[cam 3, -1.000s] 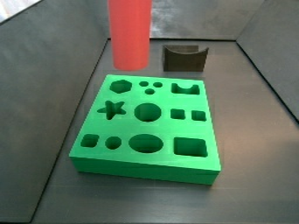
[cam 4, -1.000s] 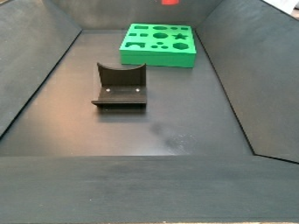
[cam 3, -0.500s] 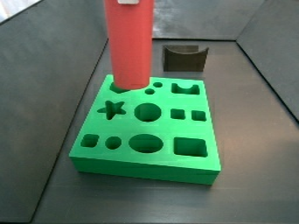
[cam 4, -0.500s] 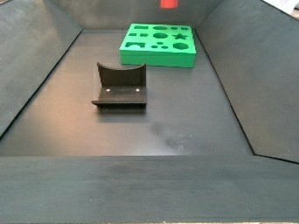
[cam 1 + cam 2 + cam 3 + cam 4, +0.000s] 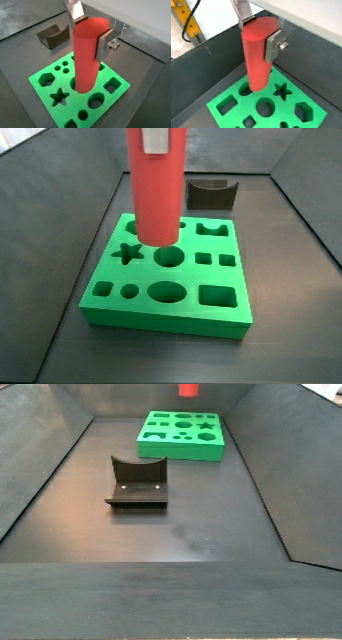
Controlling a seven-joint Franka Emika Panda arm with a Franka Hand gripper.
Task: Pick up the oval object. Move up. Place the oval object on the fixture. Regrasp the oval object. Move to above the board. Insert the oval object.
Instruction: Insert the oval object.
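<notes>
Oval object (image 5: 87,55) upright in claw (image 5: 90,25)

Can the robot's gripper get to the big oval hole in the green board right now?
Probably yes. The gripper holds the red oval peg upright above the green board; nothing covers the oval hole.

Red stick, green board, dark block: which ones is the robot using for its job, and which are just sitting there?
Part of the job:
- the oval object, the red stick, held upright in the gripper
- the board, right below it, full of shaped holes
- the fixture, empty now

Just lying about:
- nothing else shows in the bin
</notes>
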